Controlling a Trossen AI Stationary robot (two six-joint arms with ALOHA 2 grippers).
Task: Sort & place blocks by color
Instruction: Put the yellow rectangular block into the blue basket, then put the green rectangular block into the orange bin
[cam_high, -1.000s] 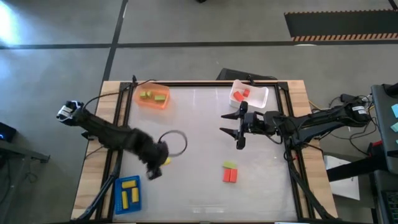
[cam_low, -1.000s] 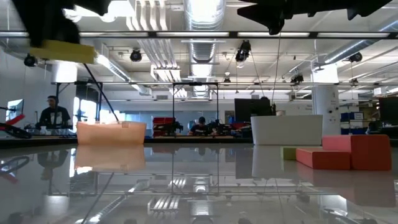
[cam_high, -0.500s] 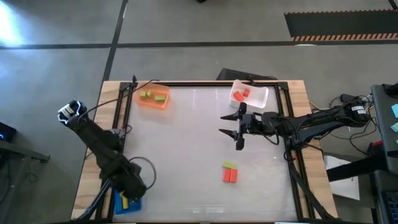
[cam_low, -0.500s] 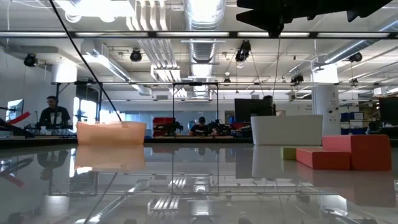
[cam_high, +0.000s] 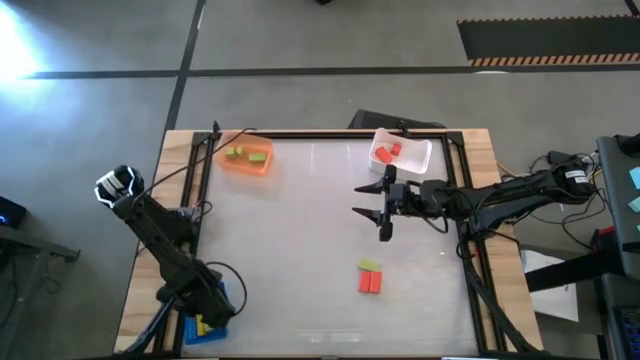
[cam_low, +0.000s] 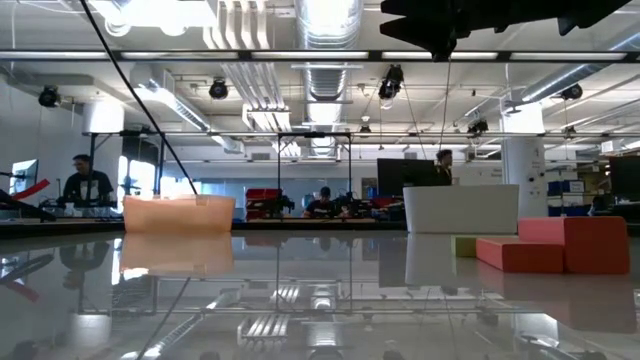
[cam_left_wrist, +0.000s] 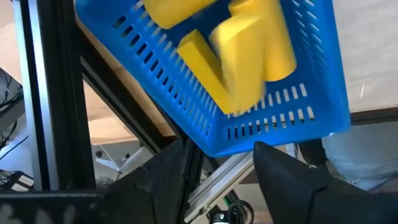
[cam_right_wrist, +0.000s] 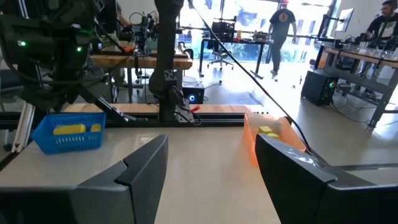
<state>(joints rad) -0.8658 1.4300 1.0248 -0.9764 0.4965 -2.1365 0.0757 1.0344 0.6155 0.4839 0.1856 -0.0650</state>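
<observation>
Yellow blocks (cam_left_wrist: 249, 68): several lie in the blue tray (cam_left_wrist: 292, 115) at the table's near left corner; the wrist view blurs them, so their count is unclear.
Left gripper (cam_high: 208, 298): directly over the blue tray; in its wrist view the two dark fingers (cam_left_wrist: 158, 177) stand parted with nothing between them, the tray's wall just beyond.
Red blocks on table (cam_high: 370, 283): two side by side, near the front right, with a light green block (cam_high: 371, 266) touching their far side.
Right gripper (cam_high: 384, 203): hovers above the bare middle-right of the table, fingers (cam_right_wrist: 146, 168) spread wide, empty.
White tray (cam_high: 415, 158): far right, holds red pieces (cam_high: 387, 151).
Orange tray (cam_high: 245, 163): far left, holds green pieces (cam_high: 255, 157) and a yellowish one.
Hidden: the left arm covers most of the blue tray from above.
</observation>
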